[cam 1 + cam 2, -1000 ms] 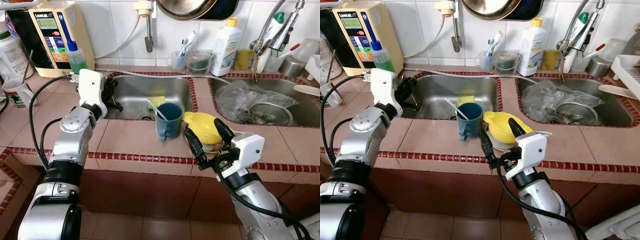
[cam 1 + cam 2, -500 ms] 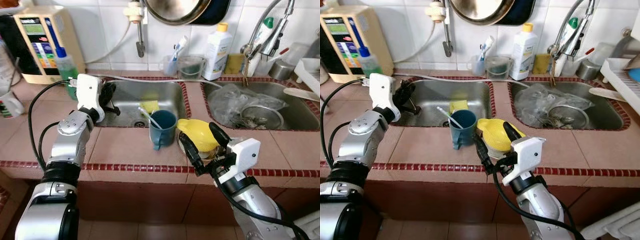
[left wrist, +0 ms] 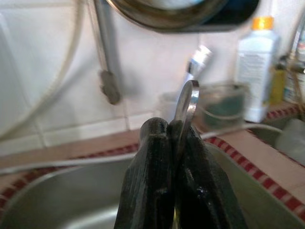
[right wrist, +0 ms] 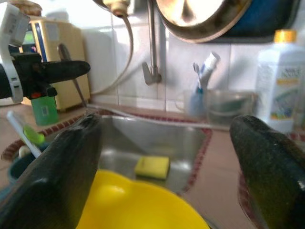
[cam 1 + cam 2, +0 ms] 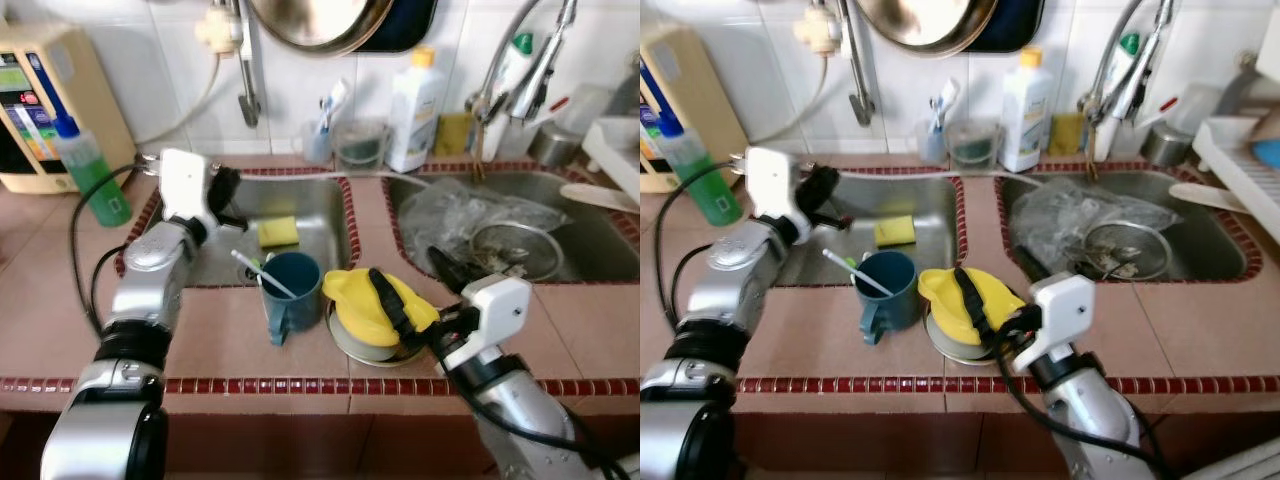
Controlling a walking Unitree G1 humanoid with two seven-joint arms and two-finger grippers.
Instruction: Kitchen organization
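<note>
A yellow bowl point(image 5: 352, 300) rests tilted on a metal dish point(image 5: 345, 343) on the tiled counter between the two sinks. My right gripper point(image 5: 420, 285) is open and straddles the bowl; one finger lies across its top, the other stands at its sink side. In the right wrist view the bowl point(image 4: 143, 207) sits low between the two fingers point(image 4: 62, 176). My left gripper point(image 5: 225, 193) hovers over the left sink point(image 5: 320, 200), shut on a thin metal utensil point(image 3: 187, 102). A blue mug point(image 5: 290, 295) holding a toothbrush stands beside the bowl.
A yellow sponge point(image 5: 278, 232) lies in the left sink. The right sink point(image 5: 590, 250) holds a strainer and a plastic bag. A green bottle point(image 5: 90, 180) stands at the left; a white bottle point(image 5: 412, 95) and cups line the back wall. A pan hangs above.
The camera has shifted and come closer to the counter. My right gripper has moved forward, so one finger now lies over the yellow bowl. The left gripper still holds the utensil over the sink.
</note>
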